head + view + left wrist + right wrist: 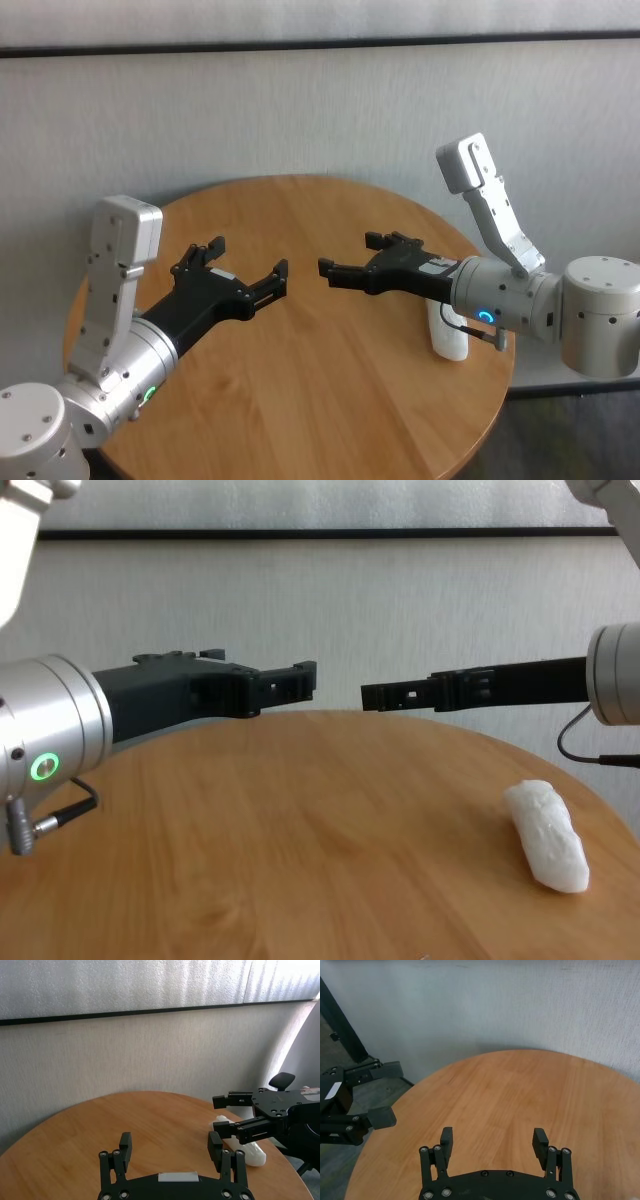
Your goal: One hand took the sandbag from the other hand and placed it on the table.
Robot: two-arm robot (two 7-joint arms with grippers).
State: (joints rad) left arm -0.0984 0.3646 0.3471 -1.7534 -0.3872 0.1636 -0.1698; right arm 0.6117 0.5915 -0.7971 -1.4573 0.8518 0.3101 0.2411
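The white lumpy sandbag (447,341) lies on the round wooden table (330,400) near its right edge, partly hidden under my right wrist; the chest view shows the sandbag (547,835) lying free. My right gripper (350,255) hovers open and empty above the table's middle, past the bag. My left gripper (247,262) faces it from the left, also open and empty, with a small gap between the two sets of tips. The left wrist view shows its own open gripper (170,1142), the right gripper (221,1115) beyond, and the sandbag (252,1153) below that one.
A grey wall stands close behind the table. The table's rim (560,770) curves just right of the bag. A black office chair (281,1080) shows beyond the right edge. In the right wrist view, bare floor (385,1092) lies past the table's left side.
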